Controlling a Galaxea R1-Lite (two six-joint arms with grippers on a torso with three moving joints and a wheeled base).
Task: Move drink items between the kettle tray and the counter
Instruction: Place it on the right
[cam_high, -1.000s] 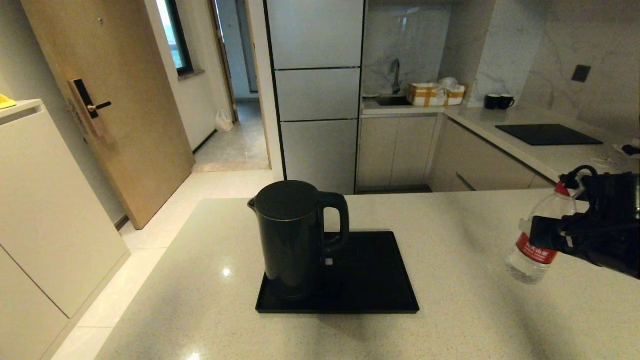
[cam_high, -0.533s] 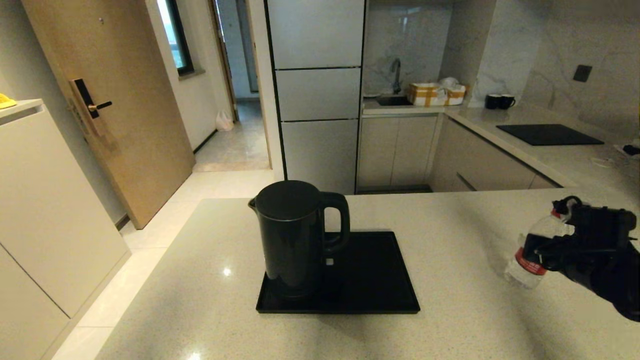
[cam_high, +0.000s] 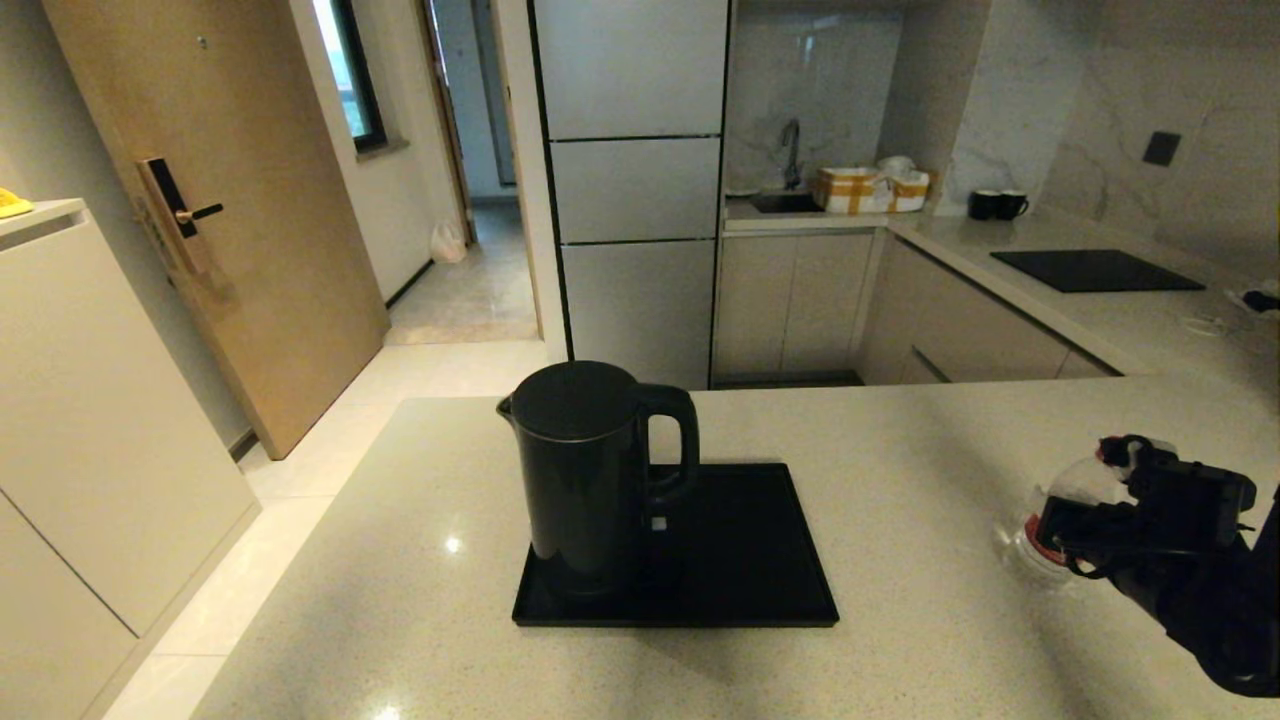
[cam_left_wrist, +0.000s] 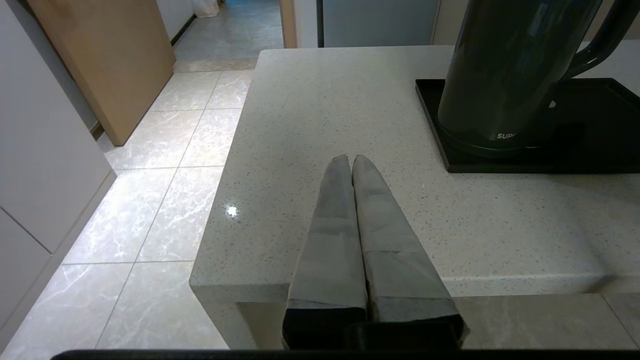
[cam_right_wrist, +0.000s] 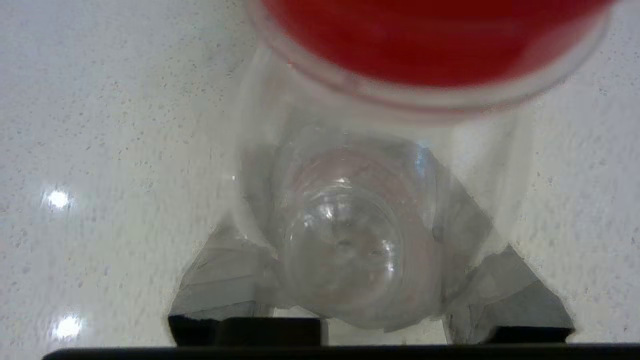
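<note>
The black kettle (cam_high: 585, 470) stands on its base at the left end of the black tray (cam_high: 770, 570), mid-counter (cam_high: 400, 560). Far to the right, my right gripper (cam_high: 1070, 530) is shut on the clear water bottle (cam_high: 1078, 485), which is tilted and low over the counter; I cannot tell whether its bottom touches. From the right wrist, the red cap (cam_right_wrist: 430, 40) is close and the bottle body (cam_right_wrist: 345, 235) fills the gap between the fingers (cam_right_wrist: 225, 280). My left gripper (cam_left_wrist: 351, 160) is shut and empty over the counter's near left corner, beside the kettle (cam_left_wrist: 505, 70) and tray (cam_left_wrist: 600, 155).
The counter's left edge drops to a tiled floor (cam_left_wrist: 165, 150). A white cabinet (cam_high: 90, 400) stands at the left. On the back worktop are a black cooktop panel (cam_high: 1095, 268), two dark mugs (cam_high: 997, 203) and boxes (cam_high: 870, 188) by the sink.
My right gripper has come down with the bottle, from well above the counter to just over its surface. The kettle and tray have not moved.
</note>
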